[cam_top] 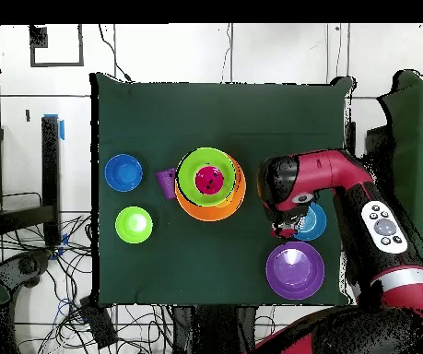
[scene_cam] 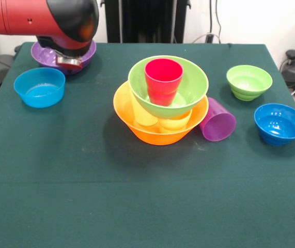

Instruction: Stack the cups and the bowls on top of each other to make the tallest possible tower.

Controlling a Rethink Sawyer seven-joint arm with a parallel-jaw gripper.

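The tower stands mid-table. Its base is the large orange bowl (scene_cam: 157, 135) (cam_top: 185, 205). Two yellow cups (scene_cam: 144, 117) sit inside it and carry the large lime green bowl (scene_cam: 193, 82) (cam_top: 189, 166). The red-pink cup (scene_cam: 164, 80) (cam_top: 211, 180) stands upright in that bowl. The purple cup (scene_cam: 218, 121) (cam_top: 166, 181) lies on its side against the orange bowl. My gripper (scene_cam: 70, 63) (cam_top: 284, 224) hangs beside the large purple bowl (scene_cam: 41, 54) (cam_top: 295, 270), next to a small blue bowl (scene_cam: 40, 87) (cam_top: 314, 223). The arm's head hides most of the gripper.
A small lime green bowl (scene_cam: 249, 81) (cam_top: 134, 224) and a second small blue bowl (scene_cam: 280, 123) (cam_top: 123, 172) stand apart on the other side of the tower. A dark green cloth (scene_cam: 137, 206) covers the table. Cables lie past its edges.
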